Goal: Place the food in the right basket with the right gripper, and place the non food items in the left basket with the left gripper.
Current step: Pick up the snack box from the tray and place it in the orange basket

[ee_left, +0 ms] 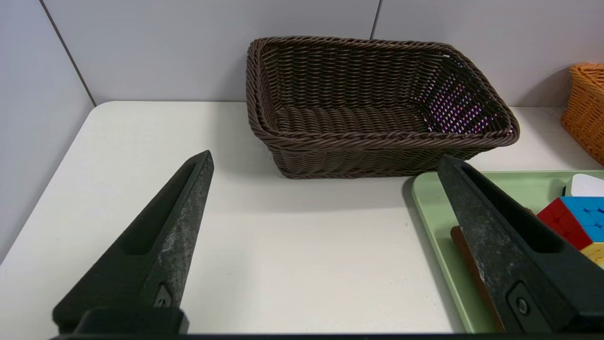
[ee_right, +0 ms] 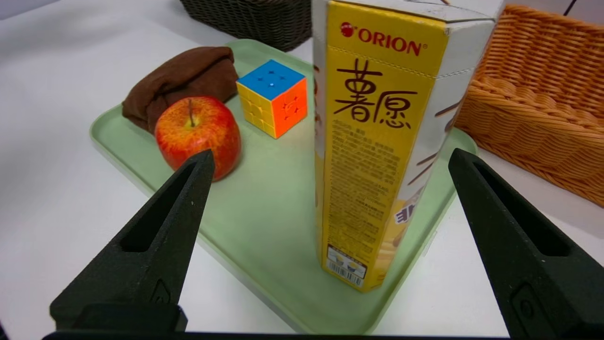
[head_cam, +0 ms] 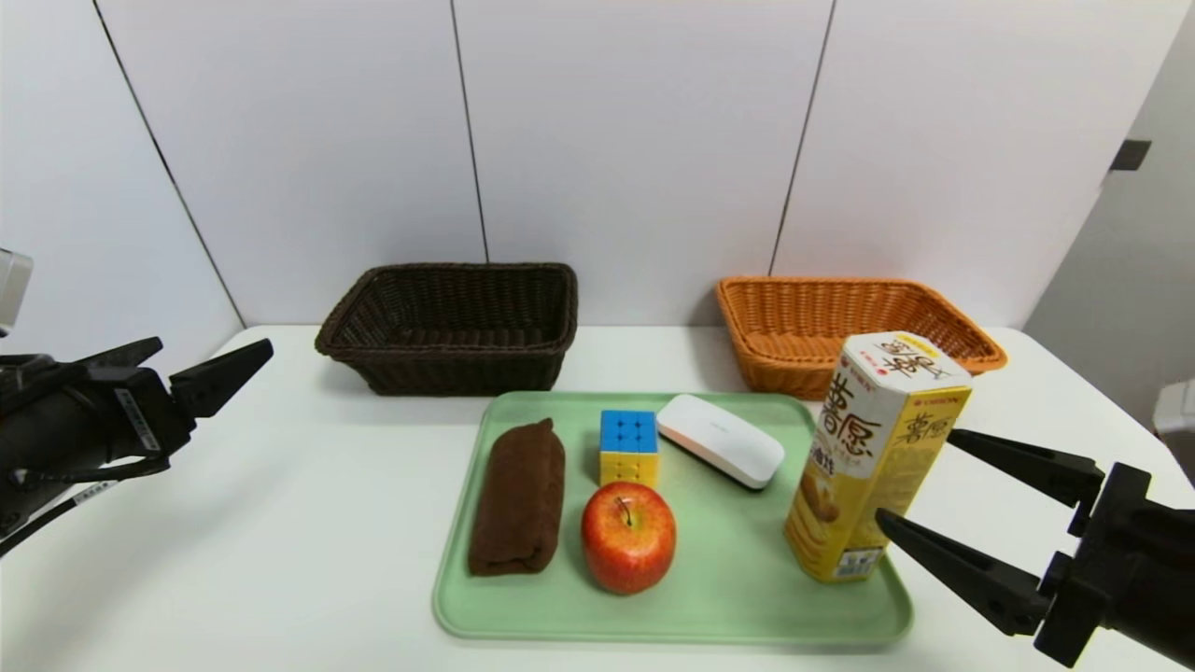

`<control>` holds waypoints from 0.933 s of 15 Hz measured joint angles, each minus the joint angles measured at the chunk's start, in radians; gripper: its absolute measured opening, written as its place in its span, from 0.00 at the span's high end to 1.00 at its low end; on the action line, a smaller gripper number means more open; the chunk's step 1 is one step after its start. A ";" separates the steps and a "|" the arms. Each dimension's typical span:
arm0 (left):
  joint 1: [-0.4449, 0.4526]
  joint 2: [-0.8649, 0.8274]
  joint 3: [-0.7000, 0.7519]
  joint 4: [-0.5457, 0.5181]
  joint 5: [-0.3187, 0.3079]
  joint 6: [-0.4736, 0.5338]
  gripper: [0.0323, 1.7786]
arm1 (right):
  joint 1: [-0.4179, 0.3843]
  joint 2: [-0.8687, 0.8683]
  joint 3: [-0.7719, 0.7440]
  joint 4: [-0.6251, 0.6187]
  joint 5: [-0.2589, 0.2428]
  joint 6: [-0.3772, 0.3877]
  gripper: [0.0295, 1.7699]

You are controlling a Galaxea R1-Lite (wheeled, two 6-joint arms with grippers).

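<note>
The right gripper, spread wide, points at the upright Orion snack box on the green tray, which also holds an apple, before the orange wicker basket, while the left gripper hangs open beyond the tray's left side.

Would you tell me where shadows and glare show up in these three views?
Head view: soft shadow left of the orange basket; no strong glare on the apple. Left wrist view: faint shadow beside the green tray. Right wrist view: small highlight on the cube's blue face.
</note>
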 joint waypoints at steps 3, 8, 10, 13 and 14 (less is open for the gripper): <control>0.000 -0.003 0.011 0.000 0.000 0.003 0.05 | -0.001 0.054 -0.028 -0.003 -0.040 0.000 0.03; 0.000 -0.016 0.034 0.000 0.000 -0.008 0.05 | -0.001 0.134 -0.069 -0.016 -0.070 0.003 0.03; 0.000 -0.022 0.042 0.001 0.000 -0.010 0.05 | 0.002 0.168 -0.096 -0.047 -0.079 0.037 0.03; 0.000 -0.024 0.045 0.003 -0.001 -0.011 0.05 | 0.004 0.208 -0.118 -0.049 -0.092 0.045 0.03; 0.000 -0.024 0.046 0.002 -0.001 -0.011 0.05 | 0.004 0.216 -0.118 -0.050 -0.093 0.046 0.03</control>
